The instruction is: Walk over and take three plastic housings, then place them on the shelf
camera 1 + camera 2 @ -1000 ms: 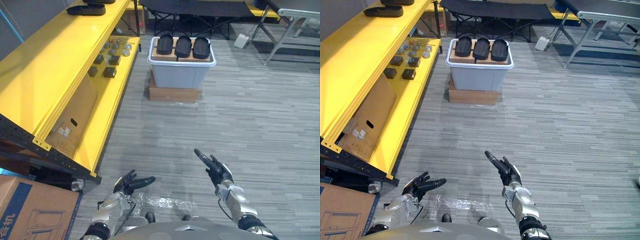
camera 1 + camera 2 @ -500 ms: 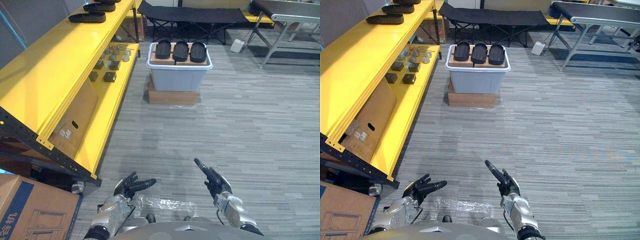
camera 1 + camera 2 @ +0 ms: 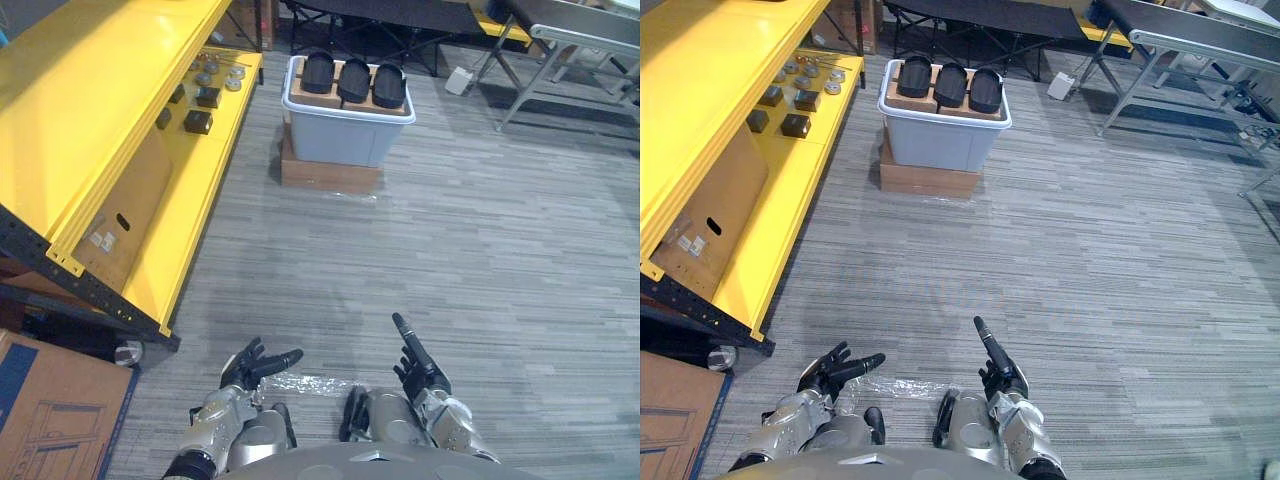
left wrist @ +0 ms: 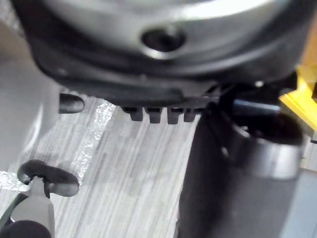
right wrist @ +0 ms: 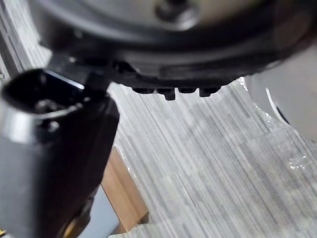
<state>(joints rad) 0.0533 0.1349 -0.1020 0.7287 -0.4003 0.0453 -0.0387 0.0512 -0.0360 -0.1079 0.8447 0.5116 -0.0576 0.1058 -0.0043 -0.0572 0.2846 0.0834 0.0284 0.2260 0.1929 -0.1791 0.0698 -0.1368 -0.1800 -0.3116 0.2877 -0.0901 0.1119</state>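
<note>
Carpeted floor (image 3: 480, 230), three housings (image 3: 354, 80) atop bin (image 3: 340, 140)

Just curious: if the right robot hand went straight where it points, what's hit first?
Bare grey carpet floor, then probably the brown cardboard box under the grey plastic tub; depth is unclear.

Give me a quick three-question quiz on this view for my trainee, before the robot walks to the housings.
1. How many black housings lie on top of the grey bin?
2. True or false: the left hand and the right hand are both open and hold nothing.
3. On which side of the bin does the yellow shelf stand? A) the robot's left B) the robot's right C) on top of it
Key: 1 three; 2 true; 3 A.
</note>
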